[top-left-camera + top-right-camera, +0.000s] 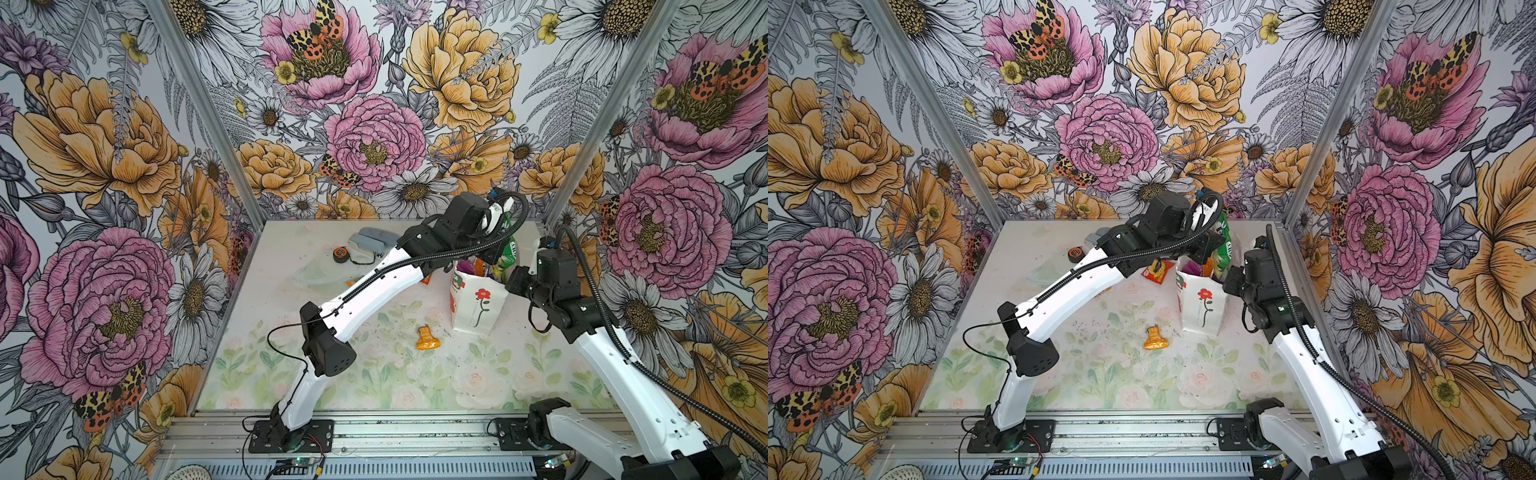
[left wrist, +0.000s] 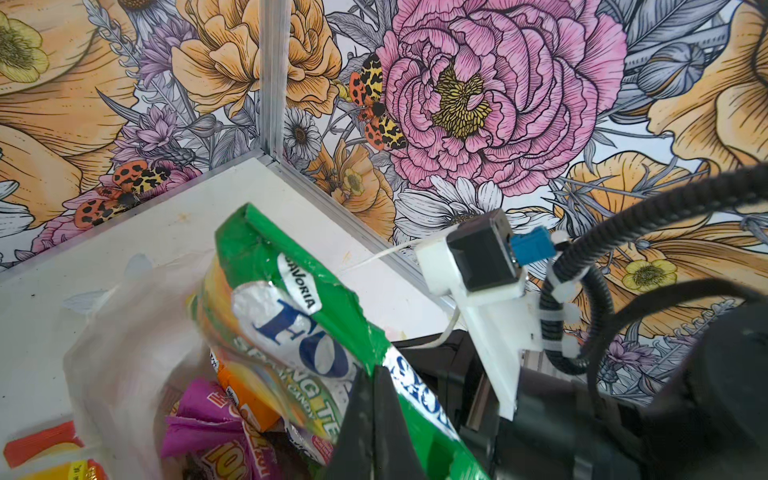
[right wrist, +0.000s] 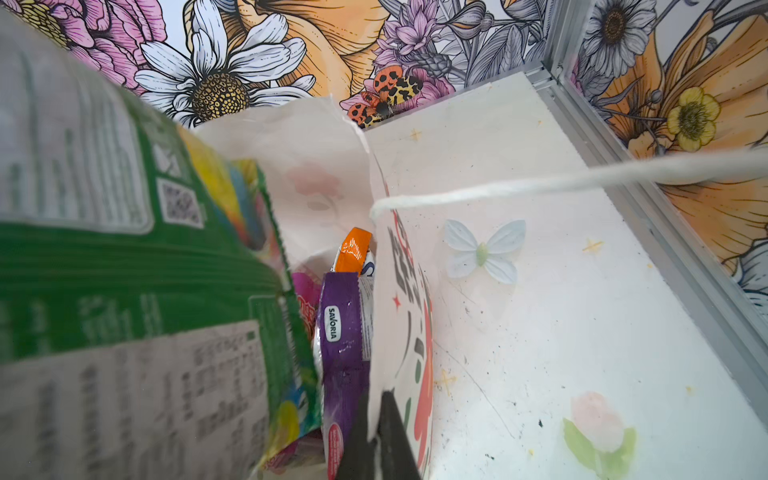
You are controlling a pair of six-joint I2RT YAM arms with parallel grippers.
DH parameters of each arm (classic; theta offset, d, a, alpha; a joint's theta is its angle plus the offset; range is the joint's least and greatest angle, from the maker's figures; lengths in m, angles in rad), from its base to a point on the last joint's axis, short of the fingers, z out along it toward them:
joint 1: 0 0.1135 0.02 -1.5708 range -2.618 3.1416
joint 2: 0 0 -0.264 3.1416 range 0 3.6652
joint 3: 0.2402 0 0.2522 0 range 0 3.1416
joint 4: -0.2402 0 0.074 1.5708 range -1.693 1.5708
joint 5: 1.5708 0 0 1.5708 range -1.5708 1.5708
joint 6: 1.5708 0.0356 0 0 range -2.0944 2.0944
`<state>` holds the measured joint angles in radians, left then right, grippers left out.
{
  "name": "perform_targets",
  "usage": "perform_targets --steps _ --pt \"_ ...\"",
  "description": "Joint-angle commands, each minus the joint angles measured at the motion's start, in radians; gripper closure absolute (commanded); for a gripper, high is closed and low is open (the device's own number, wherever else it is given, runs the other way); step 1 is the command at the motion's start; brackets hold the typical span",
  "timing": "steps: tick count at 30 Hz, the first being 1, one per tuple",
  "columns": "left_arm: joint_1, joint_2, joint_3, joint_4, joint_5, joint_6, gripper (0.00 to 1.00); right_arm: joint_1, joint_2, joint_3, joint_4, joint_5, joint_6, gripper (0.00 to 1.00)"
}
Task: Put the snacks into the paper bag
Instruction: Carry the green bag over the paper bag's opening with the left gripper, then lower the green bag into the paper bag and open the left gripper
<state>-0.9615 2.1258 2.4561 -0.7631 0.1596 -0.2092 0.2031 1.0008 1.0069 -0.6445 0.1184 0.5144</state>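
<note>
Flowered wallpaper on three sides, pale printed tabletop [image 1: 374, 374] underneath. Toward its right rear, upright and open-mouthed: paper bag [image 1: 478, 307].

Clamped on the bag's wall at the rim, paper pinched between shut jaws: right gripper [image 3: 376, 409]. Probably there to brace the bag and stop the mouth folding closed. String handle [image 3: 540, 187] trailing off to one side.

Closed tight on one edge of the green packet [image 2: 286, 266]: left gripper [image 2: 372, 376]. Packet held tilted over the mouth, lower end apparently inside, next to a purple packet [image 3: 340, 332] and a small orange packet [image 3: 353, 249] already down there. Judged as mid-insertion; too long to lie flat, so fed in endwise.

Not yet bagged: crumpled orange packet [image 1: 426, 338] on the table in front of the bag, and a red-yellow packet [image 1: 1158, 272] just beside the bag under the left arm.

Well apart at the rear, and no part of the job: tape measure [image 1: 340, 254] and grey cases [image 1: 370, 241].
</note>
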Motion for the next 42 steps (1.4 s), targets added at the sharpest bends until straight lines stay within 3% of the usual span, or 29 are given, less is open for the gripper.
perform_targets --steps 1,16,29,42 --pt "0.016 0.010 0.040 0.021 0.033 0.008 1.00 -0.004 -0.005 0.006 0.019 -0.006 -0.010 1.00" --pt "0.045 0.050 0.027 -0.044 0.033 -0.025 1.00 -0.005 -0.008 0.001 0.019 -0.004 -0.008 1.00" --pt "0.065 0.032 0.008 -0.172 -0.036 -0.040 1.00 -0.005 -0.004 -0.003 0.019 0.000 -0.007 1.00" --pt "0.086 0.121 0.054 -0.208 -0.018 -0.038 1.00 -0.004 -0.015 -0.010 0.019 -0.002 -0.007 1.00"
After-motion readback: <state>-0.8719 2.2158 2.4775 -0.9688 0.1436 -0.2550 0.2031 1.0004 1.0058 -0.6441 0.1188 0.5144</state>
